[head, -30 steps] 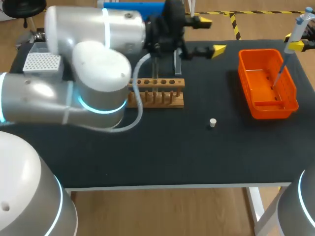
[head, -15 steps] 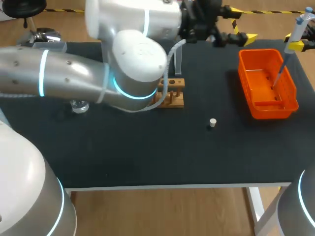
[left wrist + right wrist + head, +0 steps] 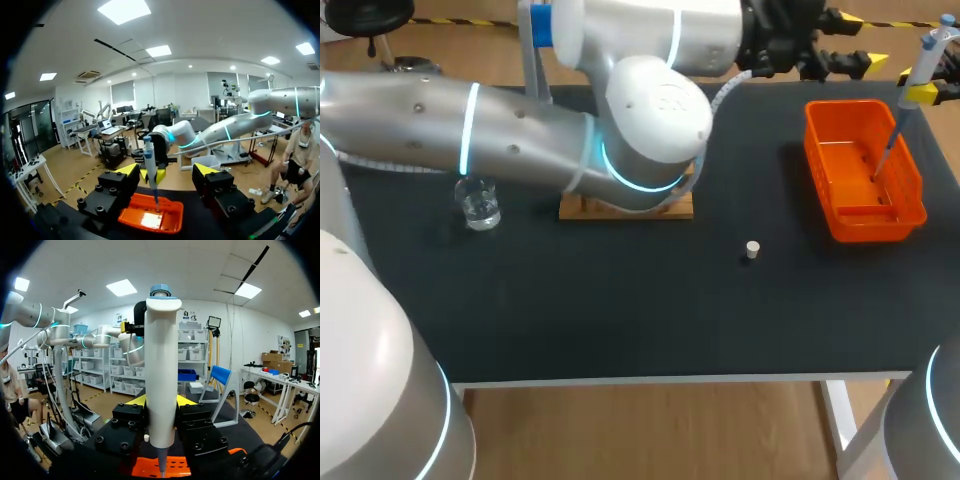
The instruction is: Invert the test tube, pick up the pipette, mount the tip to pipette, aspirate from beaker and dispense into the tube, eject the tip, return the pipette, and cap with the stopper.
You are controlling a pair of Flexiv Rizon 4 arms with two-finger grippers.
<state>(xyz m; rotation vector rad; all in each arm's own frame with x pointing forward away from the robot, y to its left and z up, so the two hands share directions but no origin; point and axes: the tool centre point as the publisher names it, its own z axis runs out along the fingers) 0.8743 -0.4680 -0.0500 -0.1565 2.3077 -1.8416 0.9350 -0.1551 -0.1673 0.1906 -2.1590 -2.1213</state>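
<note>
Squarely between the right claw's (image 3: 161, 401) yellow-tipped fingers stood the pipette (image 3: 161, 385), clamped from both sides. Its smooth grey-white barrel was upright and tapered to a thin point above the orange plastic basket (image 3: 820, 165); whether that point touched the basket's floor was hard to tell. Facing it, the left claw (image 3: 166, 170) hung over the far edge of the tabletop (image 3: 620, 300) with its fingers wide apart. A small, pale, round stopper (image 3: 752, 249) lay alone on the matte black surface. A clear glass beaker (image 3: 479, 203) stood left of the wooden rack (image 3: 585, 208).
</note>
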